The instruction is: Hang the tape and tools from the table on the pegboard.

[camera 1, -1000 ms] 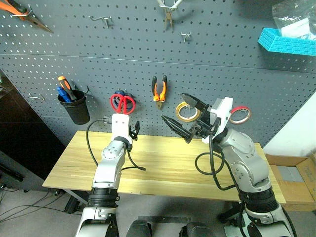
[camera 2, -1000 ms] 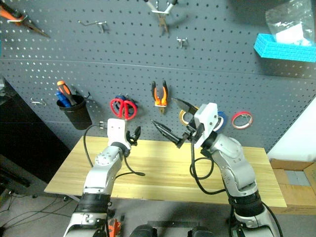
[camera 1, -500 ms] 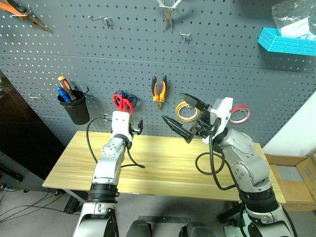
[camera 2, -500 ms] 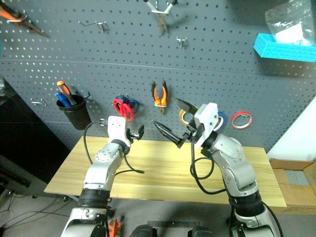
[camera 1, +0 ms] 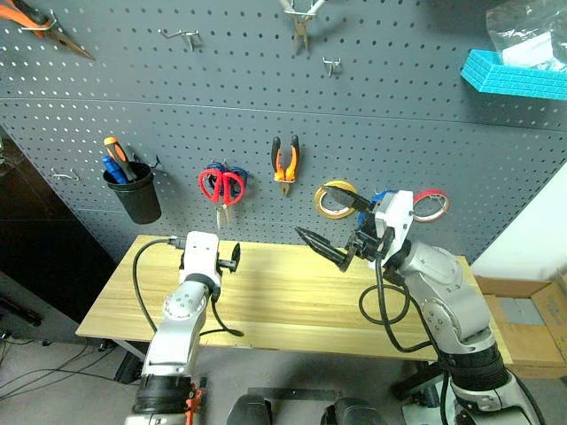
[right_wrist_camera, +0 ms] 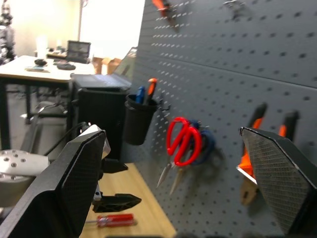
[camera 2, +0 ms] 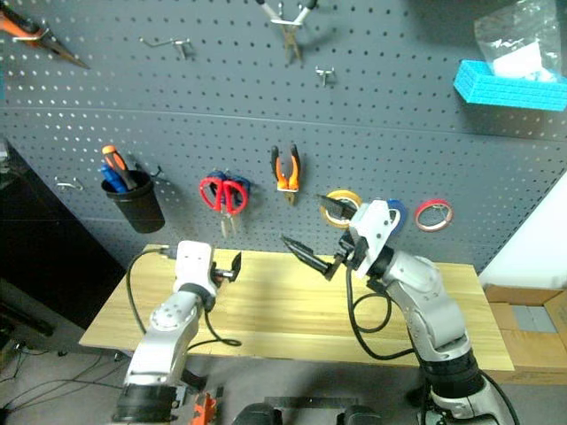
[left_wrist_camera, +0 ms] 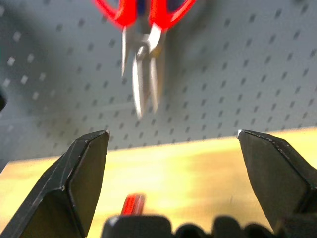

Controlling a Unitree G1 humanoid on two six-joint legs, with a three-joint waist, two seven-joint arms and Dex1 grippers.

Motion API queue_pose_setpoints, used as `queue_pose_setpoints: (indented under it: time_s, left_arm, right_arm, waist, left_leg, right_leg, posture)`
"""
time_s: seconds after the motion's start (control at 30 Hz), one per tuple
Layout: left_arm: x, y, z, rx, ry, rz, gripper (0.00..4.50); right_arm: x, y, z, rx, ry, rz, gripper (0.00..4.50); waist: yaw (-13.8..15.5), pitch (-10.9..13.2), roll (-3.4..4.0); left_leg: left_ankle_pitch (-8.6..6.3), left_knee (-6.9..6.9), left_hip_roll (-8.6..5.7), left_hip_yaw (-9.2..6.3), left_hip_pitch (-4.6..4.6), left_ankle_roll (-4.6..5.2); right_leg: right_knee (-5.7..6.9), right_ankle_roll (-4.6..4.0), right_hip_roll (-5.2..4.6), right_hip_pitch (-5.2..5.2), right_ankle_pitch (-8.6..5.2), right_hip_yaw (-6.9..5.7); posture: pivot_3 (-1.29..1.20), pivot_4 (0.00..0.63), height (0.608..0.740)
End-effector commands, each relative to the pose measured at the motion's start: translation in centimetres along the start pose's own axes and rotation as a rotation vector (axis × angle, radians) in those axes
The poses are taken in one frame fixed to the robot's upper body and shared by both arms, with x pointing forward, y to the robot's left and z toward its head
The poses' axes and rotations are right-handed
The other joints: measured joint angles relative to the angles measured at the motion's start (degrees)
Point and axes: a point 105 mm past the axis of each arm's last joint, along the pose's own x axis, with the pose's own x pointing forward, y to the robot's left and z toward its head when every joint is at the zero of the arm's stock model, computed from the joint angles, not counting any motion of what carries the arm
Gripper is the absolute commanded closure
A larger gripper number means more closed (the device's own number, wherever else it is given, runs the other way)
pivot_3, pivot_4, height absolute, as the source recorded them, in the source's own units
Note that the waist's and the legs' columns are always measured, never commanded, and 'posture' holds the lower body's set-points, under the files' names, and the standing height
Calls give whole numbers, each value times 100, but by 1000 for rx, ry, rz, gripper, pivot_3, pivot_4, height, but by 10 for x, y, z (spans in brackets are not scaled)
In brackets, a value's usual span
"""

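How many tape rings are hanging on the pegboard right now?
3, in a row on the pegboard, right of the orange-and-black pliers: a yellow tape ring, a blue tape ring that is only partly visible, and a red tape ring farthest right.

Even indoor light is falling over the scene, with blur showing in the wrist views.
The pegboard [camera 1: 177, 97] is looking evenly lit, while soft shadows are lying on the table [camera 1: 283, 301] near its far edge. In the left wrist view the red-handled scissors [left_wrist_camera: 141, 29] are smearing out of focus. In the right wrist view a bright background is glaring beyond the board's end.
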Motion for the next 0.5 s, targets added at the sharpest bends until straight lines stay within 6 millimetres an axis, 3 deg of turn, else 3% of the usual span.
queue_pose_setpoints:
  time_s: [0.03, 0.23, 0.5]
  left_arm:
    - [-7, -1, 15, 10, -56, 1, 64]
    - [-11, -1, 11, 7, -40, 9, 64]
    - [-25, 29, -5, 54, 22, 57, 64]
  right_arm:
    - [-5, 7, -1, -22, 16, 42, 0]
    - [-10, 10, -10, -22, 58, 66, 0]
    - [-8, 14, -4, -13, 45, 81, 0]
  waist:
    - [18, 0, 0]
    - [12, 5, 7]
    - [3, 22, 22]
  left_leg:
    - [0, 0, -1, -1, 7, 0]
    - [-2, -6, 2, 0, 73, 2]
    - [-4, -16, 6, -1, 74, 3]
  right_leg:
    - [-1, 0, -2, 9, 0, -1]
    - [-22, 19, -5, 81, -19, -4]
    - [-22, 5, -5, 78, -30, -5]
  posture:
    - [131, 30, 740]
    - [142, 35, 740]
    - [159, 64, 740]
